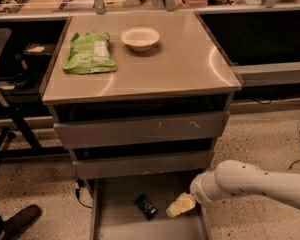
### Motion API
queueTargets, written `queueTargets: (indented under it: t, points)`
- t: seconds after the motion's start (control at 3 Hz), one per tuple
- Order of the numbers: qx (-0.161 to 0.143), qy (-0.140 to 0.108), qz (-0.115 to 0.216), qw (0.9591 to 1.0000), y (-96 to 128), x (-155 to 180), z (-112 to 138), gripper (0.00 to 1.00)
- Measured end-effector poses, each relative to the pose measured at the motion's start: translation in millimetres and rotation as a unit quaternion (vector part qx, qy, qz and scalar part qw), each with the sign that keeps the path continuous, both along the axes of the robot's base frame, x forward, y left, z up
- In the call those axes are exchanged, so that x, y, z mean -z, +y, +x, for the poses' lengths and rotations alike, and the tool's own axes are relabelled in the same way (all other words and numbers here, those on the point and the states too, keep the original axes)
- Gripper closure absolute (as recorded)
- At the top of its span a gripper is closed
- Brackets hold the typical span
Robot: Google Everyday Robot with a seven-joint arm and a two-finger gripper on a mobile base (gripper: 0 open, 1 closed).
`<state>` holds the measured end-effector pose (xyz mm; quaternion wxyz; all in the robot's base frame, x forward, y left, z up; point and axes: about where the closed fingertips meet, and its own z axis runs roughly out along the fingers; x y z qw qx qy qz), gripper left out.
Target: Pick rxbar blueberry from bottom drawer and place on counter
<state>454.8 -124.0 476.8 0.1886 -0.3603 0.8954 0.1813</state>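
Note:
The rxbar blueberry (146,206) is a small dark bar lying flat on the grey floor of the open bottom drawer (115,220). My gripper (179,206) is at the end of the white arm coming in from the right. It hangs over the drawer's right side, a short way right of the bar and apart from it. The counter (175,64) is the glossy beige top above the drawers.
A green bag (88,52) and a white bowl (140,37) sit on the counter's back left. Two shut drawers with scuffed fronts (140,130) are above the open one. A shoe (21,220) is on the floor at the left, with chair legs nearby.

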Motion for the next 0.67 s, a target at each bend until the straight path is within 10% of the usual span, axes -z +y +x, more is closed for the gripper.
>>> queueTargets:
  t: [0.67]
  points:
    - [0.0, 0.009, 0.012, 0.9999, 6.4, 17.9, -8.5, 0.0]
